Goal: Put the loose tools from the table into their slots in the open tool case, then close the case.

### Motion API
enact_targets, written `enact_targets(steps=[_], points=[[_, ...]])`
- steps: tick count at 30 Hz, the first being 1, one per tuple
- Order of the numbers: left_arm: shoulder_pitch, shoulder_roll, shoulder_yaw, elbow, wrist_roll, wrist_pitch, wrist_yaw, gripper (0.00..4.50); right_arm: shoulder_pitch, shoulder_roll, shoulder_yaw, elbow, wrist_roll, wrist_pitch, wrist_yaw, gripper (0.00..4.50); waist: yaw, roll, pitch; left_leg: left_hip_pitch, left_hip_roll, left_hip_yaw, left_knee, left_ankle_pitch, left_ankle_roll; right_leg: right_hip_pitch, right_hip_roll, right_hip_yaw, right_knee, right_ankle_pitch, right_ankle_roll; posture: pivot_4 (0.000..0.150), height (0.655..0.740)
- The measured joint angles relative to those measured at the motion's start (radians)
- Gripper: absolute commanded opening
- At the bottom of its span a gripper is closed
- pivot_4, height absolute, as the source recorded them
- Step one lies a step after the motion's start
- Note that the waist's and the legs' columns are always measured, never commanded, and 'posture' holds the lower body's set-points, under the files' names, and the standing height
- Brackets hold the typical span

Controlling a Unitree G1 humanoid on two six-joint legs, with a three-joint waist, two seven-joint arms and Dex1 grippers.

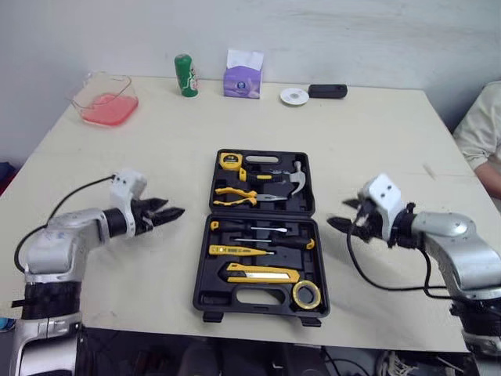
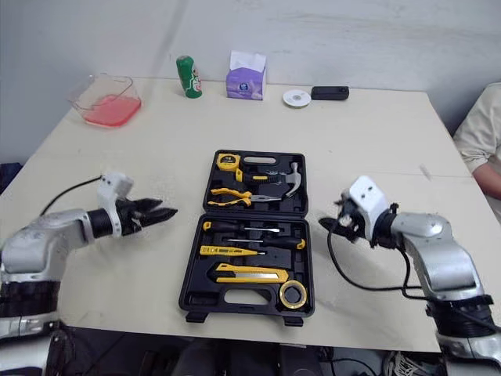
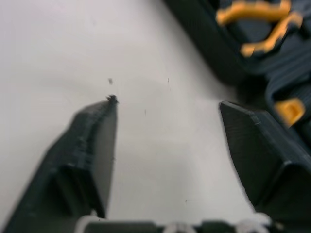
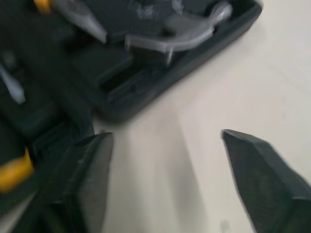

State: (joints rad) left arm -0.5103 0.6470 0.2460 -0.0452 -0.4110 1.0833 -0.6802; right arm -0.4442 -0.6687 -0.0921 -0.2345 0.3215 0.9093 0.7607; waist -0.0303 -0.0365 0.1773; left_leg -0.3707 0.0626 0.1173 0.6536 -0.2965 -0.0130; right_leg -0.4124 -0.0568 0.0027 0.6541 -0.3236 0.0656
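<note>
The black tool case (image 1: 261, 233) lies open in the middle of the table. Its far half holds a yellow tape measure (image 1: 229, 160), yellow-handled pliers (image 1: 235, 196) and a hammer (image 1: 291, 177). Its near half holds screwdrivers (image 1: 258, 229), a yellow utility knife (image 1: 262, 272) and a roll of tape (image 1: 306, 294). My left gripper (image 1: 166, 211) hovers open just left of the case, pointing at it. My right gripper (image 1: 349, 214) hovers open just right of the case, pointing at it. Nothing is between either pair of fingers. The right wrist view shows the hammer head (image 4: 181, 36) in the case corner.
At the table's far side stand a clear container with pink contents (image 1: 105, 99), a green can (image 1: 185, 75), a purple tissue box (image 1: 243, 74), a white disc (image 1: 294, 96) and a black oblong device (image 1: 327, 91). A person's sleeve (image 1: 479, 129) shows at the right edge.
</note>
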Motion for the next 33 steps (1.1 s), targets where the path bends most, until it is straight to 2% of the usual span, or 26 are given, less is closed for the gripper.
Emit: enact_targets(steps=[4, 5, 8, 10, 13, 25, 27, 30, 31, 33], points=[[-0.114, -0.067, -0.020, 0.026, -0.008, 0.183, 0.106, 4.50, -0.129, 0.129, -0.023, 0.004, 0.060, 0.262, -0.125, 4.47, 0.002, 0.000, 0.000, -0.003, 0.000, 0.000, -0.001, 0.000, -0.001, -0.003, 0.000, -0.001, -0.001, 0.000, 0.000, 0.150, 0.7244], [-0.133, -0.086, -0.020, 0.028, -0.011, 0.211, 0.125, 4.50, -0.151, 0.153, -0.029, 0.007, 0.068, 0.308, -0.149, 4.47, 0.002, 0.000, 0.000, -0.005, 0.000, 0.000, -0.001, 0.003, -0.006, -0.005, 0.000, -0.001, -0.001, 0.000, 0.000, 0.150, 0.7244], [-0.201, -0.141, -0.009, 0.062, -0.019, 0.297, 0.186, 4.50, -0.228, 0.207, -0.034, 0.049, 0.076, 0.401, -0.216, 4.47, 0.002, 0.000, 0.000, -0.010, -0.001, 0.001, -0.001, 0.004, -0.007, -0.009, 0.000, 0.000, -0.001, 0.000, 0.000, 0.150, 0.7244], [-0.236, -0.174, 0.004, 0.100, -0.014, 0.314, 0.232, 4.50, -0.269, 0.227, -0.031, 0.089, 0.062, 0.412, -0.262, 4.47, 0.001, 0.000, 0.000, -0.017, -0.001, 0.002, 0.001, 0.006, -0.007, -0.017, 0.000, 0.001, 0.001, 0.000, 0.001, 0.150, 0.7244], [-0.247, -0.207, -0.007, 0.134, -0.010, 0.312, 0.271, 4.50, -0.284, 0.242, -0.003, 0.142, 0.041, 0.415, -0.310, 4.47, -0.001, 0.000, 0.000, -0.019, 0.000, 0.003, 0.001, 0.006, -0.008, -0.020, 0.001, 0.002, 0.002, 0.000, 0.000, 0.150, 0.7244], [-0.246, -0.216, -0.084, 0.146, 0.012, 0.237, 0.319, 4.50, -0.283, 0.235, 0.018, 0.197, 0.030, 0.382, -0.352, 4.47, -0.001, 0.000, 0.000, -0.019, -0.001, 0.004, 0.002, 0.007, -0.008, -0.022, 0.001, 0.002, 0.005, 0.000, 0.000, 0.150, 0.7244], [-0.244, -0.210, -0.119, 0.144, 0.024, 0.212, 0.314, 3.95, -0.278, 0.227, 0.026, 0.195, 0.026, 0.374, -0.359, 4.50, 0.000, 0.000, 0.000, -0.018, -0.001, 0.004, 0.002, 0.007, -0.008, -0.021, 0.001, 0.002, 0.005, 0.000, 0.001, 0.150, 0.7244], [-0.227, -0.208, -0.150, 0.125, 0.024, 0.182, 0.305, 2.75, -0.265, 0.227, 0.032, 0.193, 0.018, 0.367, -0.372, 3.61, -0.001, 0.000, 0.000, -0.017, -0.001, 0.004, 0.002, 0.007, -0.008, -0.019, 0.001, 0.002, 0.004, 0.000, 0.000, 0.150, 0.7244], [-0.225, -0.209, -0.155, 0.119, 0.021, 0.179, 0.301, 2.33, -0.257, 0.227, 0.035, 0.192, 0.020, 0.365, -0.371, 3.16, -0.001, 0.000, 0.000, -0.017, -0.001, 0.004, 0.002, 0.007, -0.008, -0.019, 0.001, 0.002, 0.005, 0.000, 0.000, 0.150, 0.7244], [-0.225, -0.215, -0.160, 0.112, 0.020, 0.180, 0.302, 2.33, -0.257, 0.227, 0.047, 0.181, 0.025, 0.366, -0.367, 3.16, -0.002, 0.000, 0.000, -0.016, -0.001, 0.004, 0.002, 0.007, -0.008, -0.018, 0.001, 0.002, 0.005, 0.000, 0.000, 0.150, 0.7244]])
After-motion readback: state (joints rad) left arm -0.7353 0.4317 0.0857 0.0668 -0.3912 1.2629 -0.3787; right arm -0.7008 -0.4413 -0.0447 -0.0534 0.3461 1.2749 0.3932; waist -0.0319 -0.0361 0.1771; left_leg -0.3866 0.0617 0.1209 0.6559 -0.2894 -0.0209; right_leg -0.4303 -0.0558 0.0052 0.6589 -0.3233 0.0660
